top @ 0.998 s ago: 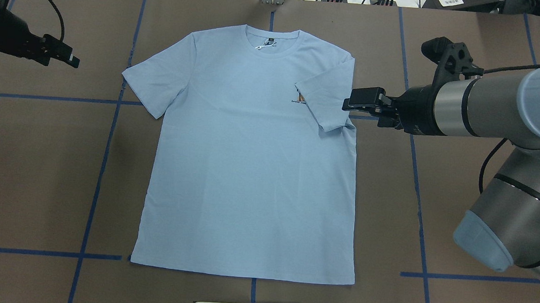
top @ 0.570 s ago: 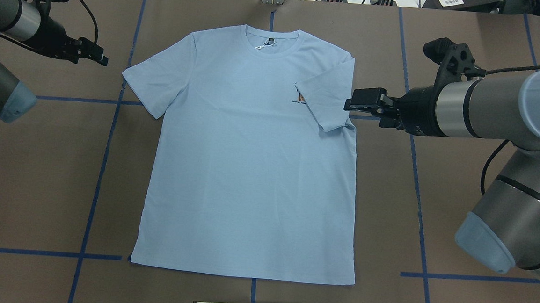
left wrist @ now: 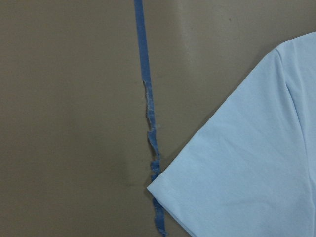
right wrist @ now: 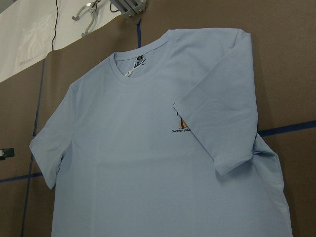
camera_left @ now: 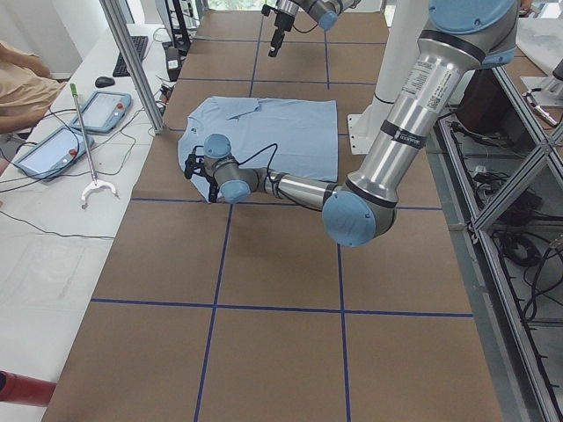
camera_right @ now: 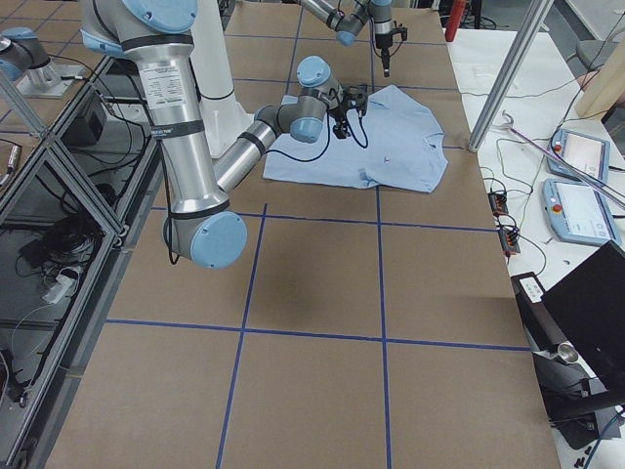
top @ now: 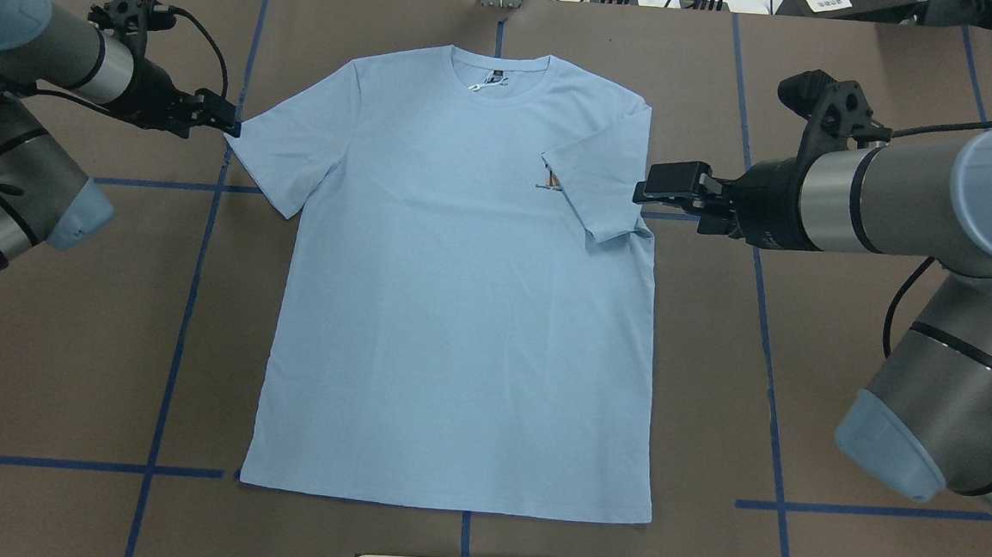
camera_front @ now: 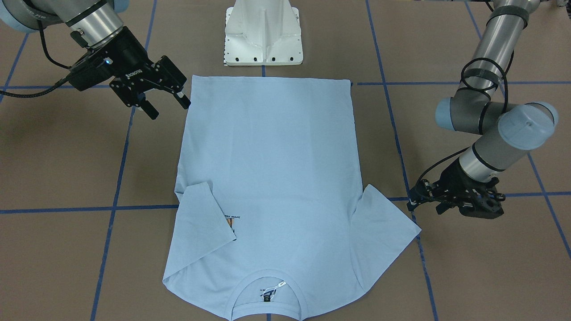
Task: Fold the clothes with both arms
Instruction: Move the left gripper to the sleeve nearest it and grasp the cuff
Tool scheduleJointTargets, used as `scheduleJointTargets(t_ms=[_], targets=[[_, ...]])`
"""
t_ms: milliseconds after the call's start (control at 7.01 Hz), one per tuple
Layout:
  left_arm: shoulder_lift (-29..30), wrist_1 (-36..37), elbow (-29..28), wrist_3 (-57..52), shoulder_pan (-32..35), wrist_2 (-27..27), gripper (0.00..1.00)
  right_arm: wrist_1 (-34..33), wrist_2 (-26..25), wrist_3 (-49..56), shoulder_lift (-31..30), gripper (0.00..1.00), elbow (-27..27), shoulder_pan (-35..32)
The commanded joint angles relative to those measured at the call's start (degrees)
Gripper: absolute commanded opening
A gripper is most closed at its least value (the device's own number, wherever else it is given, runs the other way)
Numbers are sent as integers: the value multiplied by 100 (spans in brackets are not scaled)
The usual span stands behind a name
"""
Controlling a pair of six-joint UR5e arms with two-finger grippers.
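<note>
The right pincer (camera_front: 170,110) is gaping wide beside the T-shirt (top: 459,311), while the left pincer (top: 231,127) is hovering at its spread sleeve, nearly wide open.

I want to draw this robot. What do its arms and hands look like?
The left arm and right arm are round silver-grey tubes with pale blue caps at the joints. Black cables run along them. Each arm ends in a black two-finger gripper: the left gripper and the right gripper, which bears white lettering.
</note>
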State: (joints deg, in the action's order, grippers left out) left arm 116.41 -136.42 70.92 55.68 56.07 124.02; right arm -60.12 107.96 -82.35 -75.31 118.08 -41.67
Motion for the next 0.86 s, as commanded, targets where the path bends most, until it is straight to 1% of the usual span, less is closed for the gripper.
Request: scheduleJointTargets(t_ms=[0, 285, 570, 713], targets=[[22, -191, -244, 66, -43, -124, 83, 0, -3, 0, -1, 100, -13, 1], [337, -280, -569, 66, -61, -229, 81, 0, -3, 0, -10, 100, -13, 1], [435, -280, -702, 66, -61, -448, 79, 0, -3, 0, -10, 100, -21, 1], [470, -306, -789, 66, -87, -449, 79, 0, -3, 0, -2, 100, -30, 10]])
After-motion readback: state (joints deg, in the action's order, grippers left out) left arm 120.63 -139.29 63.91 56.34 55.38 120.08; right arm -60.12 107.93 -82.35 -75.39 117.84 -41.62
